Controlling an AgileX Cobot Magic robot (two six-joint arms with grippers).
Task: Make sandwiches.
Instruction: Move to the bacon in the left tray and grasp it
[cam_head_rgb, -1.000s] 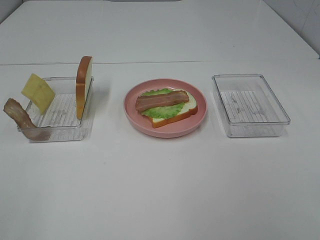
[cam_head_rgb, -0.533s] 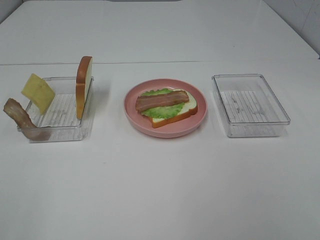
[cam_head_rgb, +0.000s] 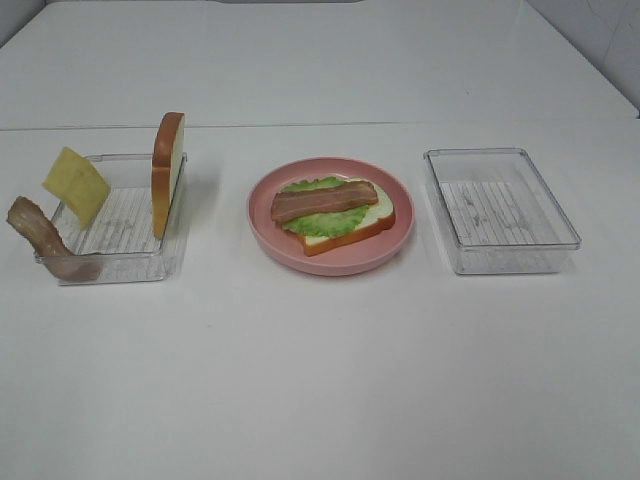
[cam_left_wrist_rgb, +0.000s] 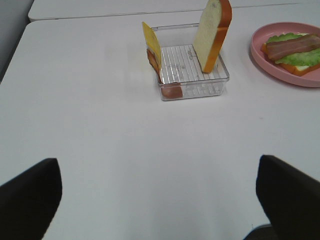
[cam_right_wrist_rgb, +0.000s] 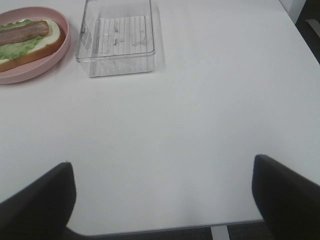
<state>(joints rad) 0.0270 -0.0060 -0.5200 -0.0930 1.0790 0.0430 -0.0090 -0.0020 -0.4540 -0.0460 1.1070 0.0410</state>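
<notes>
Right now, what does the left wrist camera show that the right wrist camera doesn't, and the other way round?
Only the left wrist: a clear tray holding the upright bread slice, the yellow cheese square and a bacon strip.
Only the right wrist: the other clear tray, with nothing in it.
Both: part of the pink plate carrying the open sandwich, which has lettuce and bacon on one bread slice, and the white table.
</notes>
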